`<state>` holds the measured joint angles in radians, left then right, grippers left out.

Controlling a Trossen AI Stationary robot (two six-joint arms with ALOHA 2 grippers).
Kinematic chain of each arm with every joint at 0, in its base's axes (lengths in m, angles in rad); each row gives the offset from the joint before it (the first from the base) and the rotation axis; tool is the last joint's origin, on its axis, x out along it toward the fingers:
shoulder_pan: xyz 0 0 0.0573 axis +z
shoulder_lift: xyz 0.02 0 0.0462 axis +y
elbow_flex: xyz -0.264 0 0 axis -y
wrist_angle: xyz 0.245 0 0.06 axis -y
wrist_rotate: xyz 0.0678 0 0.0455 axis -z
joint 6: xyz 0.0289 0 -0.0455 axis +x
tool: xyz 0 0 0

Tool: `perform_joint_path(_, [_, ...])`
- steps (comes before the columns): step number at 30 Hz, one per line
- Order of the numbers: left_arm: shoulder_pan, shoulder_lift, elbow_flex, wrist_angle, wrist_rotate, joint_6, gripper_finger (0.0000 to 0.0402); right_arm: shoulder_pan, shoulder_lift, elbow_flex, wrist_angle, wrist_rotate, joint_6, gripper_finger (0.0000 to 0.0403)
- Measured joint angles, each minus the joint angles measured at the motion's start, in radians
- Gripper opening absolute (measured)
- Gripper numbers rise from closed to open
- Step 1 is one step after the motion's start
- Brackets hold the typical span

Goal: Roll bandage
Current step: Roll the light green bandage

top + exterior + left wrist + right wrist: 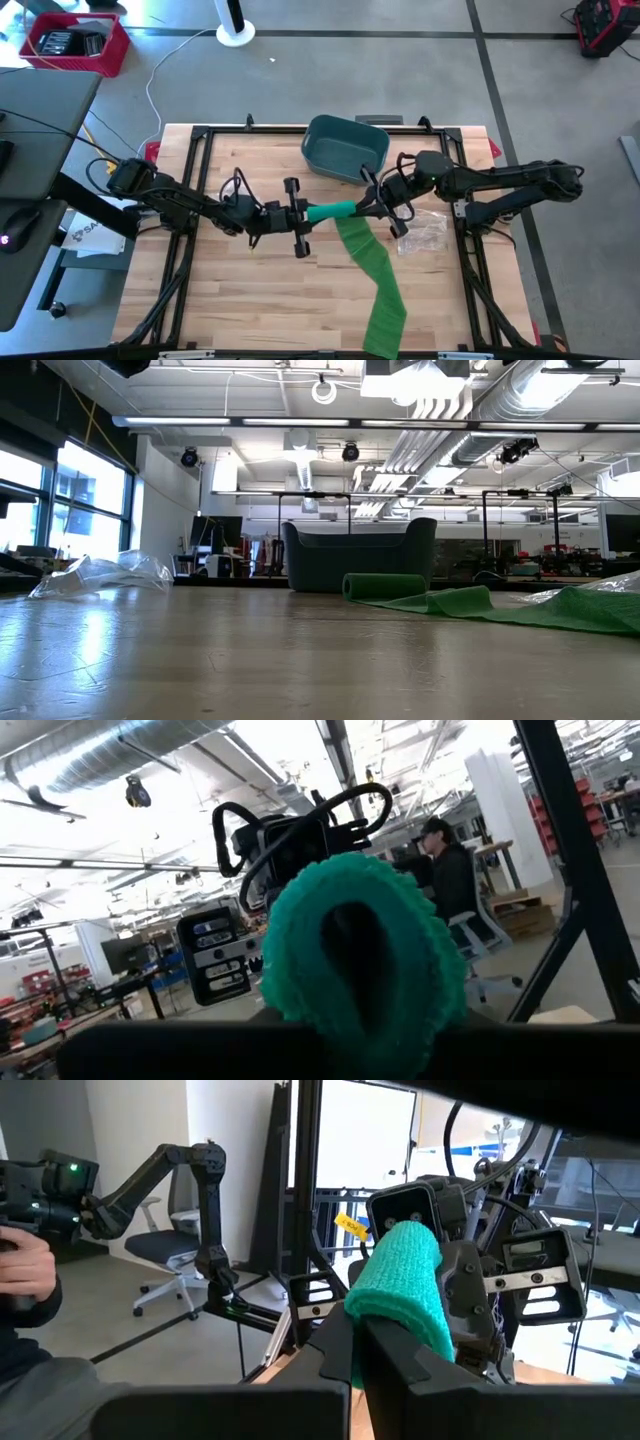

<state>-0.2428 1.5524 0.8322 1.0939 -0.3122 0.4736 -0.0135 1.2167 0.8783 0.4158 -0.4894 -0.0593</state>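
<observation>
We see two dark, jointed arms, the left arm (180,205) and the right arm (510,190), each built of black tubular links with looping black cables. The left hand (298,214) carries a T-shaped crossbar; the right hand (372,205) is compact, blocky and black.

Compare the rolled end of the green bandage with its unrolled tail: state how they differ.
The rolled end is a tight cylinder resting on the table; the unrolled tail is a flat strip lying on the table. The rolled end lies crosswise; the tail runs to the table's near edge. Both are one green fabric.
</observation>
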Motion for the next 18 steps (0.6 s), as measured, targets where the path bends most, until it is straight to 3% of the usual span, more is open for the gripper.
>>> perform_joint_path(9, [-0.003,0.0,0.0,-0.024,0.042,-0.007,0.0134,0.0,0.0,0.0,0.045,0.018,0.0,0.0])
perform_joint_path(18, [-0.001,0.0,0.0,0.01,0.077,-0.02,0.0146,0.0,0.0,0.0,0.06,0.02,0.0,0.0])
